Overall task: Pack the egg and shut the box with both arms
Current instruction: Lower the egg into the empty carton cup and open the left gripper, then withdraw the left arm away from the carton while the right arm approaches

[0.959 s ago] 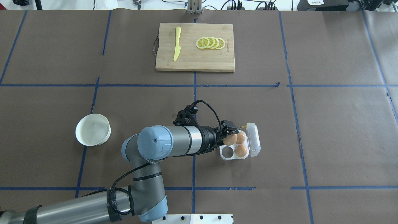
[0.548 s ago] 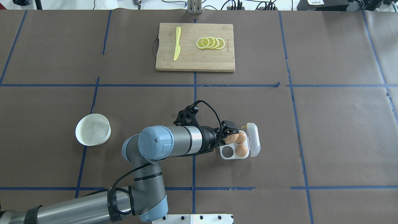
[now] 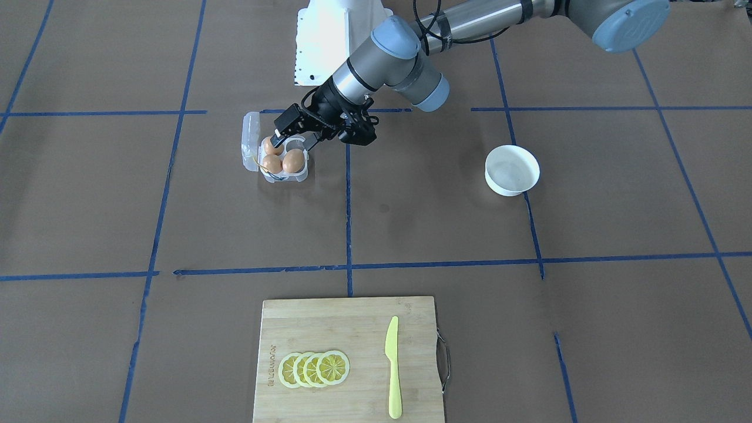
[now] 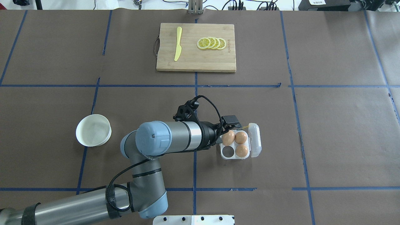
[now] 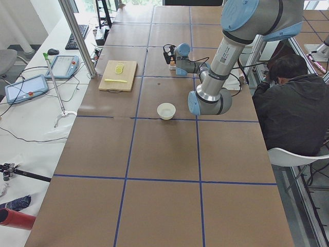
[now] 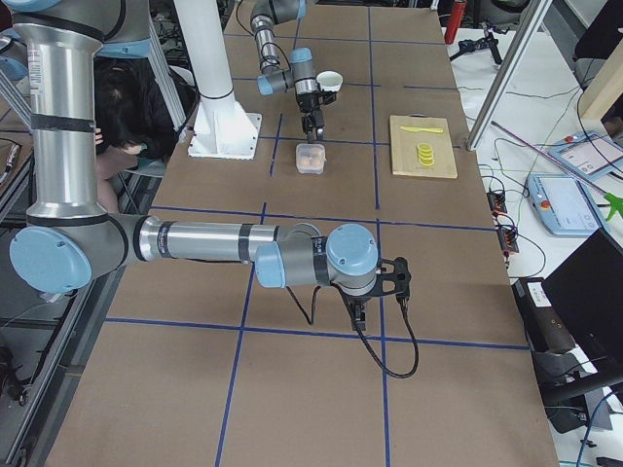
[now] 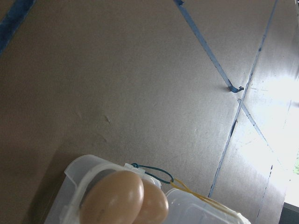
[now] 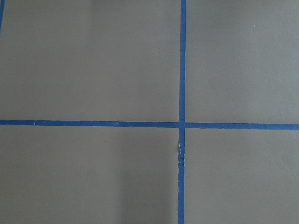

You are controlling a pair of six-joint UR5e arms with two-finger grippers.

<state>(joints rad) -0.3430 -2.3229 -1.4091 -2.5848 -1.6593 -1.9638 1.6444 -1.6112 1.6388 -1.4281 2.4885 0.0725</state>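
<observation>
- Found a wide counter [image 4: 343,140] under brown paper, marked into squares by blue tape.
- Saw the silver-grey jointed left arm [image 4: 175,140], capped in light blue, stretched from the near left corner toward the counter's middle.
- Caught the matching right arm [image 6: 204,241] only in the side view, bent low over bare paper, well apart from the rest.
- Noted a rectangular bamboo cutting board [image 4: 193,59] at the far edge.
- Spotted a round white bowl [image 4: 93,130] left of the left arm's elbow.
- Found the small clear plastic box [image 4: 255,144] of four round cups just beyond the left wrist, with its hinged lid swung open to the right and a thin yellow band at its far corner.
- Saw the black two-finger left hand [image 3: 294,138] spread, gripping nothing, above the box's left side.
- Could not tell whether the right hand [image 6: 356,309] was spread or pressed together.
- Found the smooth orange-brown egg [image 4: 228,138] seated in the far-left cup, with two like eggs [image 4: 240,137] in the right-hand cups.
- Noted a pale yellow plastic knife [image 4: 177,43] and fanned lemon slices [image 4: 211,43] on the board.
</observation>
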